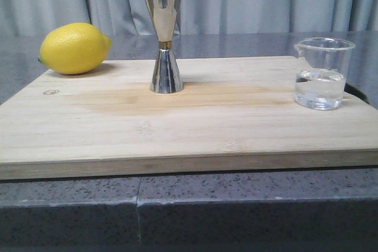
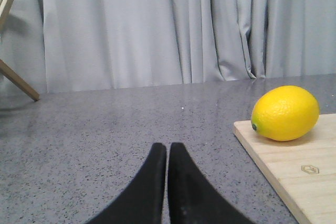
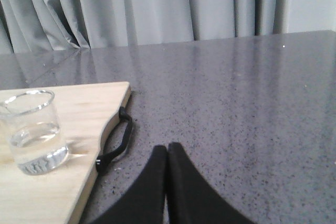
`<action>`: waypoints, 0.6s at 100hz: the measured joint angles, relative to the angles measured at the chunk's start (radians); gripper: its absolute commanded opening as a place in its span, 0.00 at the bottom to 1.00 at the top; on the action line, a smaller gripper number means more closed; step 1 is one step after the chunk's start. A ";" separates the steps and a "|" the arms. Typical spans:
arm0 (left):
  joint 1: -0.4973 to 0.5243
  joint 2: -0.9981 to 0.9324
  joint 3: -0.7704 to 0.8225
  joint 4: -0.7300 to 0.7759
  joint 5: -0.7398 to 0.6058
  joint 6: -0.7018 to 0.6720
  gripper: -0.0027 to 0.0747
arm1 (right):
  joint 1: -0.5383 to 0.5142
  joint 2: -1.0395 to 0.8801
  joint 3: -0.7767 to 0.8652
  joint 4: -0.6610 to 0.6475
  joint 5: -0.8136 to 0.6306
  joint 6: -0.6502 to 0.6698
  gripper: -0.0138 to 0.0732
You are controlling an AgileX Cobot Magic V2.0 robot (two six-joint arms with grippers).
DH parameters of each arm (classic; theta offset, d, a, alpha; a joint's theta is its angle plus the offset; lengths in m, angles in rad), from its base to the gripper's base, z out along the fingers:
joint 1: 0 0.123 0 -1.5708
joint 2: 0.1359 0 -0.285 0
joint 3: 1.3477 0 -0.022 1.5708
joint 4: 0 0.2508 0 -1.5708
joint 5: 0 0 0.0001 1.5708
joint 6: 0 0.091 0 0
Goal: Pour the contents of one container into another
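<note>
Nearest you, the grey bench (image 1: 248, 205) carries a wooden board (image 1: 195, 128). On it, your lemon (image 1: 74, 48) sits far left, jigger (image 1: 163, 38) upright mid-back, beaker (image 1: 321, 73) right, part-filled. Left pincer (image 2: 167, 153) and right pincer (image 3: 167, 155) are closed, empty.

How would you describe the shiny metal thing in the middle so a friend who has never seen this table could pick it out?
Find the pale wooden cutting board on the grey counter. Near the middle of its far edge stands the steel jigger, upright and hourglass-shaped, with a thin gold band at its waist. It is taller than the yellow lemon and the glass beaker, and the only metal item.
</note>
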State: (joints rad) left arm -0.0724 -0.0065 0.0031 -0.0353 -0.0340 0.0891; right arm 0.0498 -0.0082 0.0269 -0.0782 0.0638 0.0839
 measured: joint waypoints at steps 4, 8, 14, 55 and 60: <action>0.000 0.000 0.000 -0.024 -0.012 0.000 0.01 | 0.000 0.000 0.000 0.000 -0.017 0.000 0.08; 0.000 0.000 0.000 -0.055 -0.021 0.000 0.01 | 0.000 0.000 0.000 0.000 -0.027 0.000 0.08; 0.000 0.000 0.000 -0.089 -0.029 0.000 0.01 | 0.000 0.000 0.000 0.002 -0.031 0.000 0.08; 0.000 0.026 -0.237 -0.126 0.207 0.000 0.01 | 0.000 0.014 -0.275 -0.032 0.216 0.000 0.08; 0.000 0.058 -0.280 -0.124 0.240 0.000 0.01 | 0.000 0.035 -0.316 -0.048 0.253 0.000 0.08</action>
State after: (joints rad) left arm -0.0724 0.0517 -0.2767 -0.1592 0.2063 0.0891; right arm 0.0498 0.0268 -0.2888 -0.1266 0.3169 0.0839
